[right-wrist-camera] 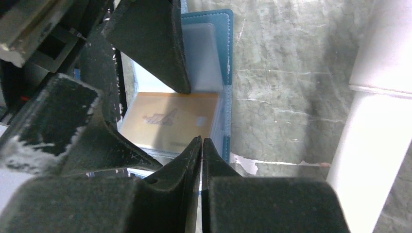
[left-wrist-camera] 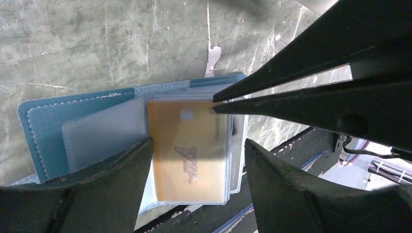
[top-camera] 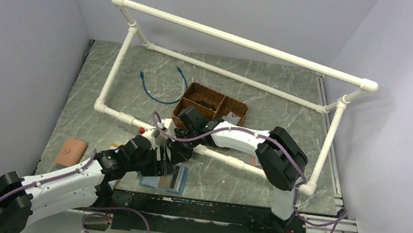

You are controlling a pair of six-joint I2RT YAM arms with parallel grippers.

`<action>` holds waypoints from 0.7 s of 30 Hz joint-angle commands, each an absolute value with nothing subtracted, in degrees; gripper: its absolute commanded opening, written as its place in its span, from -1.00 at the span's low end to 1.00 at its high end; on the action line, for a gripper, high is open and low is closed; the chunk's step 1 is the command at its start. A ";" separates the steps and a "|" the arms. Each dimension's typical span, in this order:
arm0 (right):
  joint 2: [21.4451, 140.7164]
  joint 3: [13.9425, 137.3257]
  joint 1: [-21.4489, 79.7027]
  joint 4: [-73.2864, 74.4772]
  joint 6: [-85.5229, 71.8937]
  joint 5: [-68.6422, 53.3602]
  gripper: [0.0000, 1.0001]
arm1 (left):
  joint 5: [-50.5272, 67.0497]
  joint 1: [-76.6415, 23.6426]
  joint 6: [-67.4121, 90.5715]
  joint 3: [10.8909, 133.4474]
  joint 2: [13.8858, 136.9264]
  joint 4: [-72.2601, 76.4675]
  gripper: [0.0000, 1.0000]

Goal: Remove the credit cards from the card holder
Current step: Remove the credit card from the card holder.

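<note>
Wicker basket [top-camera: 199, 86] sits mid-table inside the pipe frame, split into compartments. There is dark stuff in the left one, too small to ID, and the right arm covers the basket's near side.

Blue card holder [left-wrist-camera: 48, 121] lies open and flat at the near table edge between the two arm bases, under both grippers. Inside it are clear plastic sleeves [left-wrist-camera: 102, 136]. One sleeve has a gold card [left-wrist-camera: 189, 150] w/ "VIP" lettering, fully seated in its pocket. No other card is readable.

Left gripper [left-wrist-camera: 198, 141] is above the holder w/ jaws spread wide, one finger on each side of the gold card and nothing gripped. Can't tell if the fingers touch the sleeves.

Right gripper [right-wrist-camera: 201, 141] has its jaws pressed together, tips at the card's corner by the sleeve edge. Can't tell if any plastic is nipped between them.

Orange-tan holder [top-camera: 71, 152] is closed, at the table's left side, well apart from the blue one.

Room: plain pale lilac walls [top-camera: 14, 34] on three sides. The table [top-camera: 290, 113] has a grey-green marble-look top, scuffed and chipped in the wrist views. White pipe frame [top-camera: 245, 42] stands on it as an open box shape. Blue cable [top-camera: 143, 78] lies loose in a curve left of the basket.
</note>
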State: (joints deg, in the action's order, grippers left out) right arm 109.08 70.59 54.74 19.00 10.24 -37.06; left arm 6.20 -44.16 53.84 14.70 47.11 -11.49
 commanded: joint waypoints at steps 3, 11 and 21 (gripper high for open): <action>109.26 72.75 55.37 18.49 9.22 -41.40 -0.85 | 5.46 -43.92 53.36 14.97 48.39 -14.93 0.52; 109.68 74.19 55.29 19.53 9.25 -44.90 -0.82 | 4.82 -43.94 53.15 15.66 47.51 -16.58 0.34; 109.23 75.08 54.58 21.72 12.33 -48.00 -0.72 | 4.11 -43.69 53.51 14.95 43.01 -19.28 0.25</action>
State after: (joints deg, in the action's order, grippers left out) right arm 109.82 73.03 54.83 21.12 11.00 -45.15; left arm 5.08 -44.03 53.71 15.14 44.40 -16.45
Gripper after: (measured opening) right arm 0.136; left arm 0.631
